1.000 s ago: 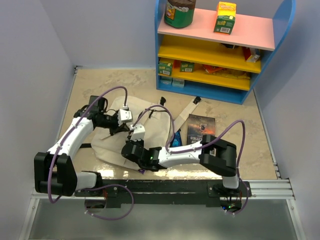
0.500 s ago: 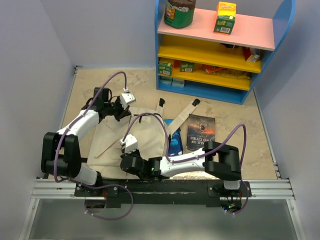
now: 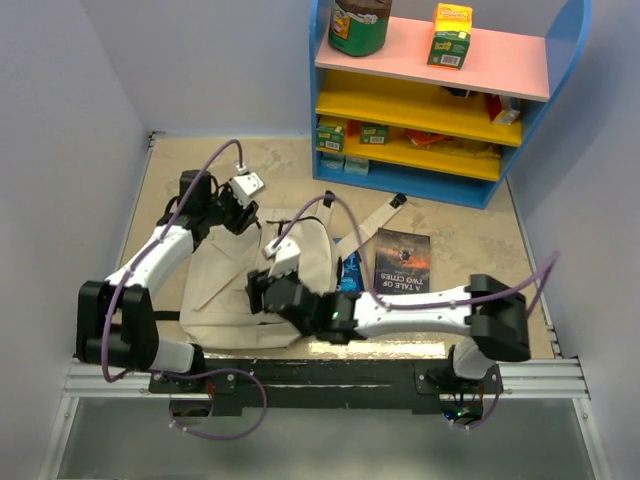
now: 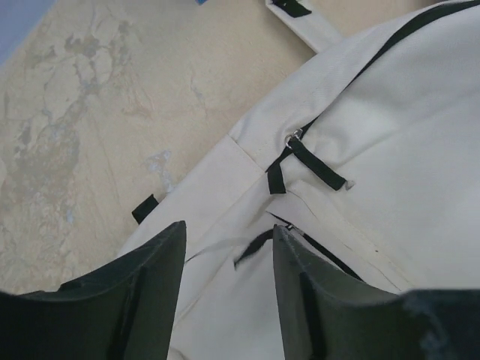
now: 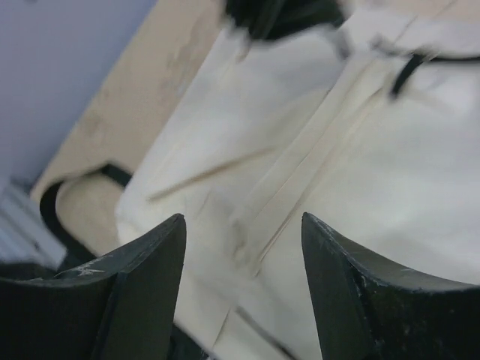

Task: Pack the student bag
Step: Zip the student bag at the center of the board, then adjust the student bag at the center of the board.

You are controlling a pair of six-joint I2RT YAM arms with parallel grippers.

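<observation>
from above, the bag (image 3: 232,290) lies flat and slumped on the table (image 3: 180,170), just ahead of the arm bases. a book (image 3: 402,258) and a blue pencil case (image 3: 349,275) lie on the table to the right of the bag, the case touching its edge and the book a little further out. the shelf (image 3: 440,95) stands beyond the bag, well apart from it. your left gripper (image 3: 233,215) is over the bag's far edge. your right gripper (image 3: 260,288) is over its middle. nothing looks packed yet, so i judge the job barely begun: the bag has to be opened, then the book and the case go in.

the left wrist view gives you what the top view cannot. the fingers (image 4: 142,292) stand apart with nothing between them, just above the canvas. two black zip pulls (image 4: 304,157) sit ahead of them, and the zip line there looks closed. a strap (image 4: 307,16) with a black buckle runs off the bag's far edge.

the right wrist view is blurred, yet it shows that gripper's fingers (image 5: 142,277) spread wide and empty too, hanging over plain canvas and a seam. neither wrist view shows the book or the case, so you need the top view for those.
</observation>
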